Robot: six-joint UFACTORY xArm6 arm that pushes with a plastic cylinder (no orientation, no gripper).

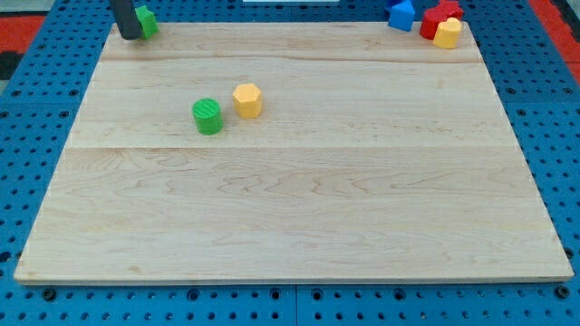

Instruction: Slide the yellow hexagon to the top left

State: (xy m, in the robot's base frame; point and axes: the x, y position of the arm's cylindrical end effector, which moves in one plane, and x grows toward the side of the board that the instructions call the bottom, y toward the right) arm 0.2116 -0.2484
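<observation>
The yellow hexagon (247, 100) sits on the wooden board (299, 208) in the upper left-middle part. A green cylinder (207, 116) stands just to its lower left, a small gap apart. My tip (130, 36) is at the board's top left corner, touching a green block (146, 20) on that block's left side. The tip is far up and left of the yellow hexagon.
At the view's top right corner a blue block (401, 14), a red block (439, 14) and another yellow block (448, 33) cluster at the board's edge. Blue pegboard (36, 109) surrounds the board.
</observation>
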